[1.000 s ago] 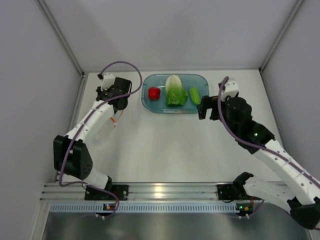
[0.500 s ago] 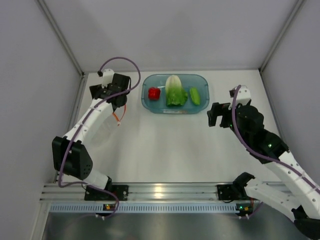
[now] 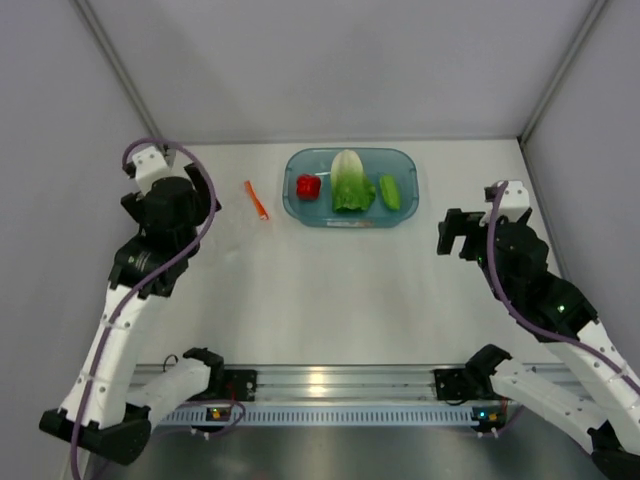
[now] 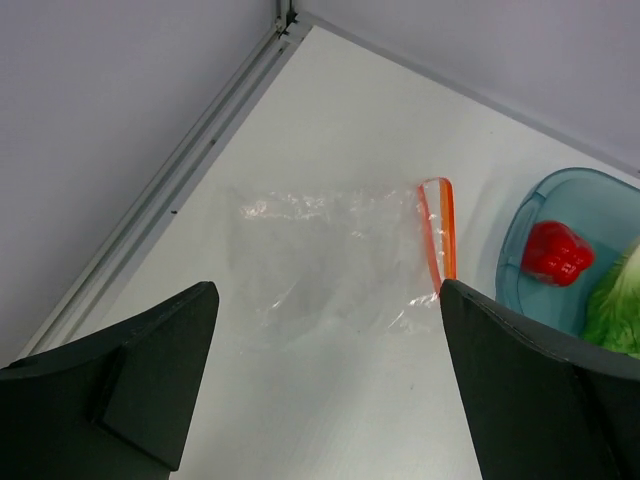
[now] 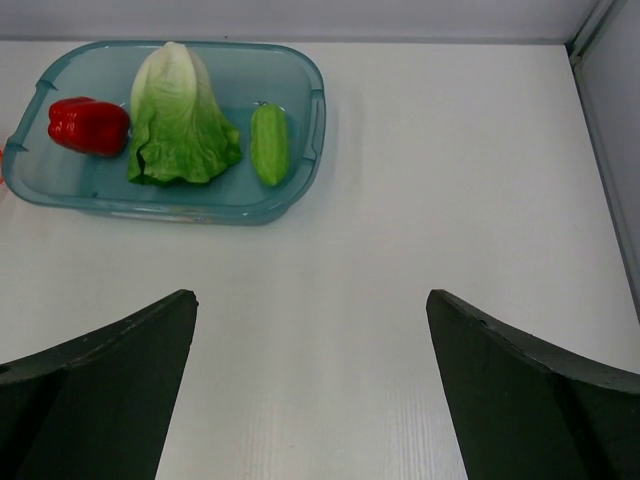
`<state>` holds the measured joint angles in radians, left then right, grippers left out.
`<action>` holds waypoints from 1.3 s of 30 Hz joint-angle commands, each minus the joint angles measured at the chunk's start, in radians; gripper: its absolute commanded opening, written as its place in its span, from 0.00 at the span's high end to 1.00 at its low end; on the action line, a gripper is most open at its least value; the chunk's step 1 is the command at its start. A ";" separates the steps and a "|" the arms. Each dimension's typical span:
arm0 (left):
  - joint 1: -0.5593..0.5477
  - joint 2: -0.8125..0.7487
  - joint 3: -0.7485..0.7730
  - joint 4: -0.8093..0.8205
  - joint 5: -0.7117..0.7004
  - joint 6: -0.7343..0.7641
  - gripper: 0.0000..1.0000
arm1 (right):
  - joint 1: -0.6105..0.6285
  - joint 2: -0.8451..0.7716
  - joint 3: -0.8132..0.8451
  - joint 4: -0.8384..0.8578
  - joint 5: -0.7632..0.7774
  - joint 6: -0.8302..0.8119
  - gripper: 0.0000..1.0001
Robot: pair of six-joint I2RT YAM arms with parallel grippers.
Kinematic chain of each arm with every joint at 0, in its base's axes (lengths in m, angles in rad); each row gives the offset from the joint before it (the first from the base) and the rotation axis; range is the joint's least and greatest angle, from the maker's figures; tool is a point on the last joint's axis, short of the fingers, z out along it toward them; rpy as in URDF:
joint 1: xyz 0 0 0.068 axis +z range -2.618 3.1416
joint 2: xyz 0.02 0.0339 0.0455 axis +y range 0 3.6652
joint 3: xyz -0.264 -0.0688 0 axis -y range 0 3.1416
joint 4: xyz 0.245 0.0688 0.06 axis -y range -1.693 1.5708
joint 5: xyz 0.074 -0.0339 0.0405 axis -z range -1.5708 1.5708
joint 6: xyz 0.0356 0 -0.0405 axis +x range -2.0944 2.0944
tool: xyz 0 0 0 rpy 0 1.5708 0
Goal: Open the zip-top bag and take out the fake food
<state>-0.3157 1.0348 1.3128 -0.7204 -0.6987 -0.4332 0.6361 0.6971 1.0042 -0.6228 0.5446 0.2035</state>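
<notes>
The zip-top bag (image 4: pixel 320 255) lies flat on the white table, clear and crinkled, its orange-red zip strip (image 3: pixel 257 200) toward the bin. My left gripper (image 4: pixel 328 300) hangs open above the bag, touching nothing; from above the left gripper (image 3: pixel 190 205) sits left of the strip. The fake food rests in the teal bin (image 5: pixel 315 100): a red pepper (image 5: pixel 88 125), a leafy cabbage (image 5: pixel 180 110) and a green cucumber (image 5: pixel 268 145). My right gripper (image 5: pixel 310 300) is open over bare table, near side of the bin; overhead the right gripper (image 3: pixel 455 232) is right of the bin (image 3: pixel 405 160).
Grey walls close the table at the back, left and right; a metal rail (image 4: pixel 180 175) runs along the left wall's foot beside the bag. The arms' bases and an aluminium rail (image 3: pixel 330 385) line the near edge.
The left gripper opened and let go of the bag, which now lies on the table; the left arm drew back to the left. The right arm retreated rightward from the bin.
</notes>
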 commanded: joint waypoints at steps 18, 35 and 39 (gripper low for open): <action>0.004 -0.625 -0.310 0.009 0.292 0.162 0.02 | -0.013 -0.111 0.024 -0.120 0.078 -0.033 0.00; 0.004 -0.699 -0.345 0.022 0.232 0.171 0.02 | -0.012 -0.153 -0.022 -0.092 0.101 -0.013 0.01; 0.004 -0.688 -0.334 0.024 0.242 0.175 0.02 | -0.013 -0.162 -0.024 -0.087 0.091 -0.012 0.00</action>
<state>-0.3157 0.3264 0.9443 -0.7261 -0.4603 -0.2630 0.6361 0.5533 0.9794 -0.7261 0.6308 0.1802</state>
